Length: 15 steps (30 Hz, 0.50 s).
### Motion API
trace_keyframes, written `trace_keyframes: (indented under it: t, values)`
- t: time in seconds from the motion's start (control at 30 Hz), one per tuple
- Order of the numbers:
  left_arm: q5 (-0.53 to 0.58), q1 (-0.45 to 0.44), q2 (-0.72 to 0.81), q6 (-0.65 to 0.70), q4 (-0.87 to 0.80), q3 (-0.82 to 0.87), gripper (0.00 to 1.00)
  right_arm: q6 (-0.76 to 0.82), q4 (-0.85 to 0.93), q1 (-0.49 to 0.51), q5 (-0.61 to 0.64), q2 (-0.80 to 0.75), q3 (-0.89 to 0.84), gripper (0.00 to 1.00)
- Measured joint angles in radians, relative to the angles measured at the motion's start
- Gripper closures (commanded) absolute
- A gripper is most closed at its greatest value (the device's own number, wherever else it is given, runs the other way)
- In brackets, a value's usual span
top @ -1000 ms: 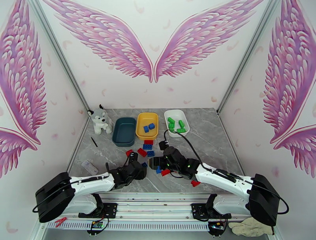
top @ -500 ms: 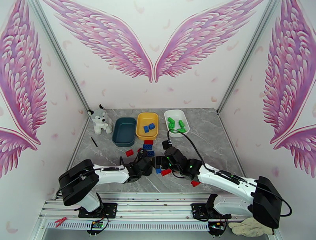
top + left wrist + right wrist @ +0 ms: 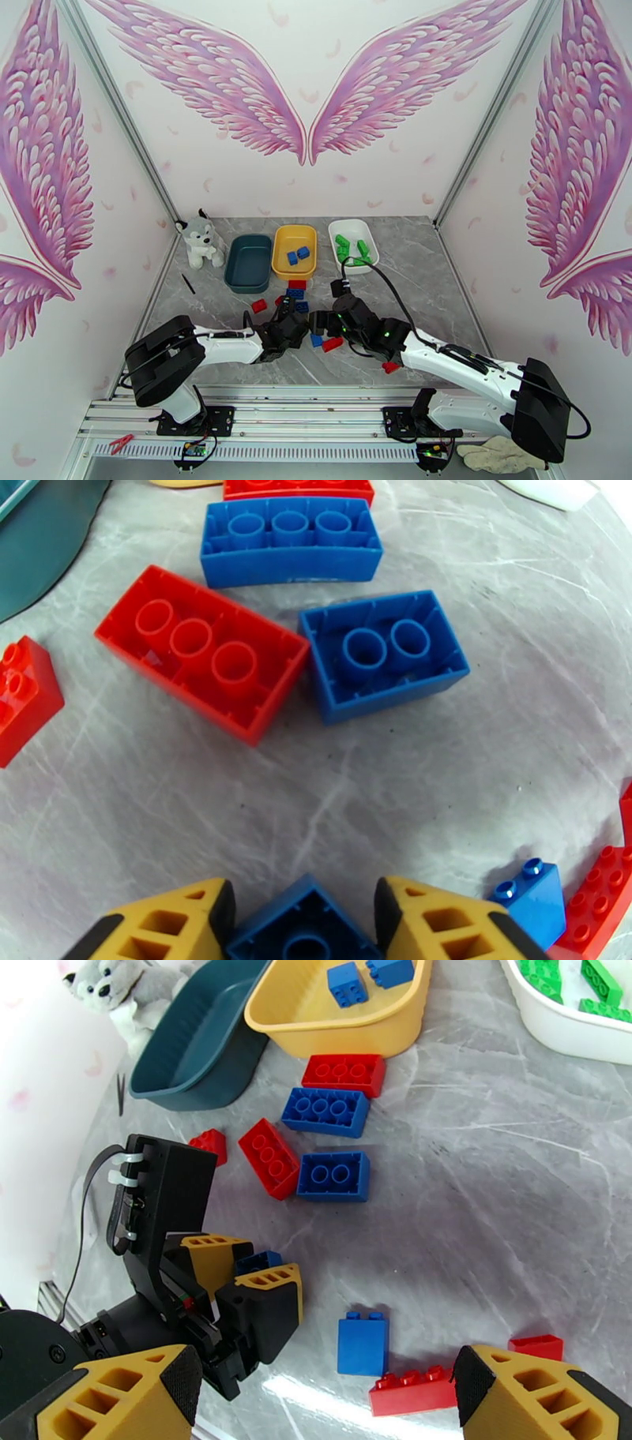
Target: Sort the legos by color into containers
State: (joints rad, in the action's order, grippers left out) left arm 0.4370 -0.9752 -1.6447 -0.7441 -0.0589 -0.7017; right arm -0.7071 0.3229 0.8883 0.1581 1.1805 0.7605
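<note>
My left gripper is shut on a small blue lego, low over the table; the pair also shows in the right wrist view, gripper and lego. Just beyond lie a red lego, two blue legos and a small red one. My right gripper hangs open over a small blue lego and a flat red one. The teal tray holds nothing I can see, the yellow tray holds two blue legos, the white tray green ones.
A plush husky sits left of the teal tray. A thin black stick and a clear packet lie on the table's left side. One red lego rests near my right forearm. Both grippers are close together mid-table.
My left arm has reached forward and right, and its gripper has shut on the small blue lego that lay on the table. The right gripper has shifted slightly right.
</note>
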Motion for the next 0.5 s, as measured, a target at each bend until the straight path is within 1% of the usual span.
trace_keyframes:
  t: [0.1, 0.3, 0.43, 0.5]
  values:
    - [0.002, 0.0, -0.001, -0.001, 0.006, 0.0, 0.56, 0.0, 0.003, 0.0, 0.0, 0.0, 0.0, 0.1]
    - [0.002, 0.0, 0.019, 0.0, -0.003, 0.003, 0.55, 0.0, 0.002, 0.0, -0.003, 0.0, 0.0, 0.1]
    - [0.005, 0.012, 0.115, 0.009, -0.031, 0.016, 0.54, 0.0, 0.002, 0.0, -0.005, 0.0, 0.0, 0.1]
    - [0.001, 0.038, 0.172, 0.023, -0.04, 0.016, 0.53, 0.0, 0.002, 0.0, -0.008, 0.0, 0.0, 0.1]
